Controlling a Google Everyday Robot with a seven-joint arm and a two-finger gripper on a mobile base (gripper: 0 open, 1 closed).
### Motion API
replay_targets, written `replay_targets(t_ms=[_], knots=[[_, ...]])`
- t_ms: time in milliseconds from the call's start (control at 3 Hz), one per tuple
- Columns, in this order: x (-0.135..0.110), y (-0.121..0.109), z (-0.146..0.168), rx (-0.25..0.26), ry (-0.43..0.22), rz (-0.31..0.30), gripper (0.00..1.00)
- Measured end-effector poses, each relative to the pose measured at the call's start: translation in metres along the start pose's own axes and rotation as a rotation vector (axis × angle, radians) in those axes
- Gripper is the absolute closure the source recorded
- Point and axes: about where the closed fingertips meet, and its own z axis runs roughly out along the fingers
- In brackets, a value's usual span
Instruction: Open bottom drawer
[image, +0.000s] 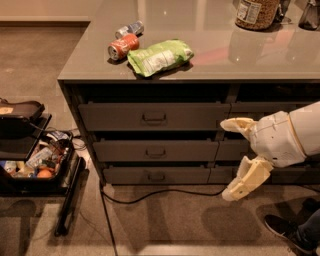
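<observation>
**Though the claw hangs open, the bottom drawer is not yet pulled**

Because its two cream fingers are spread wide with nothing between them, the claw holds nothing. It sits at the right of the frame, in front of the neighbouring column of drawers, about level with the middle and lowest rows. To its left, low in the centre of the frame, the bottom drawer lies shut. Its small dark handle is untouched and well apart from the claw. By my judgement none of the opening is done: the claw must travel left and down to the handle, close on it and pull outward.

Above it the middle drawer and the top drawer both appear shut. On the desk lie a green bag, a red can and a silver can, with a jar at the upper right. On the floor a black cable runs just in front of the bottom drawer and may be brushed as it slides out. A black case of odds and ends sits at the left and a shoe at the lower right, both seemingly outside the drawer's path.
</observation>
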Motion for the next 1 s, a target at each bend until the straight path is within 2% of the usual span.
replay_targets(t_ms=[333, 667, 1000], knots=[[0.001, 0.001, 0.012, -0.017, -0.104, 0.0, 0.0], [-0.002, 0.006, 0.017, -0.087, -0.378, -0.01, 0.0], [-0.001, 0.004, 0.022, -0.102, -0.424, 0.006, 0.0]])
